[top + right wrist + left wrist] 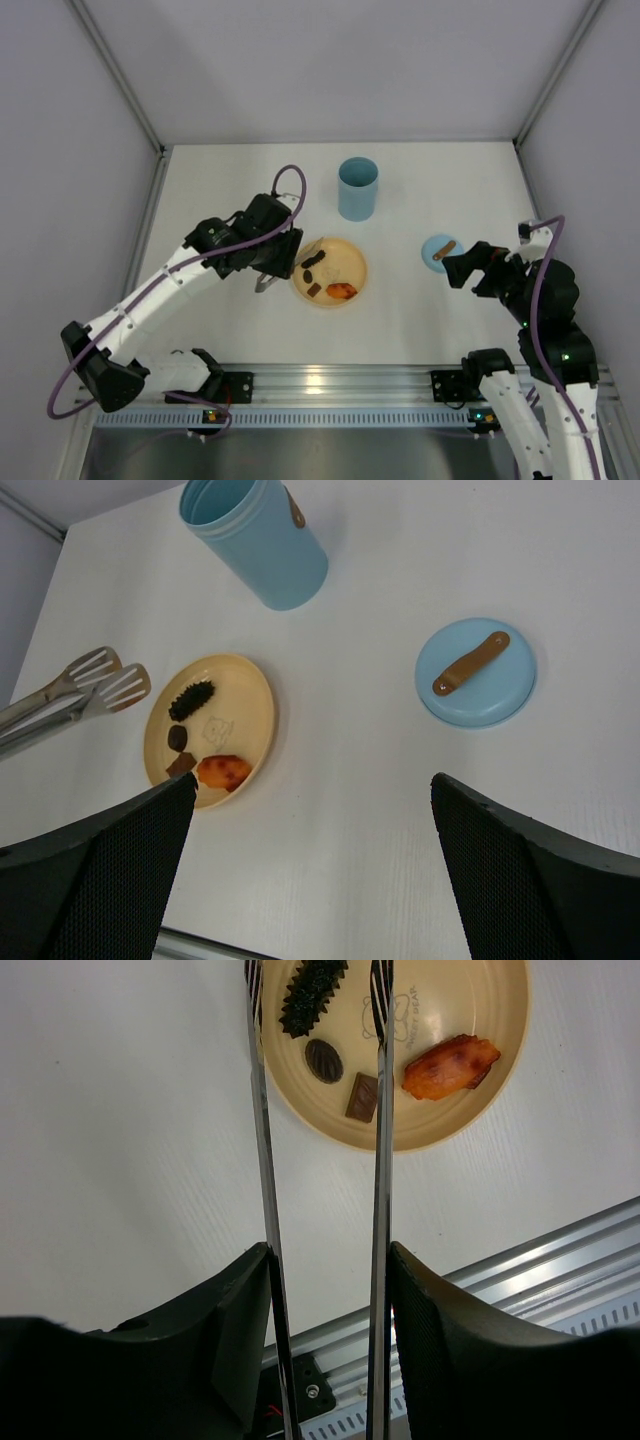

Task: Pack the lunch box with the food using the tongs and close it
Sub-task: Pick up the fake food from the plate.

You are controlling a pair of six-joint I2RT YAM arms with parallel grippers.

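Tongs (381, 1160) sit clamped in the left jaws; right jaws wide, empty — food (450, 1065) looks light, slippery, best nipped across the middle.

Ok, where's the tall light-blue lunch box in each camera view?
Top external: the lunch box stands upright at upper centre, just beyond the plate.
Left wrist: not in it; only the plate shows, at the top, behind the tongs.
Right wrist: at the top, left of centre, beyond the plate.
Shared landmark: the yellow-orange plate, in all three views.

White arms (160, 288), black joints (100, 368), purple cables (290, 167)
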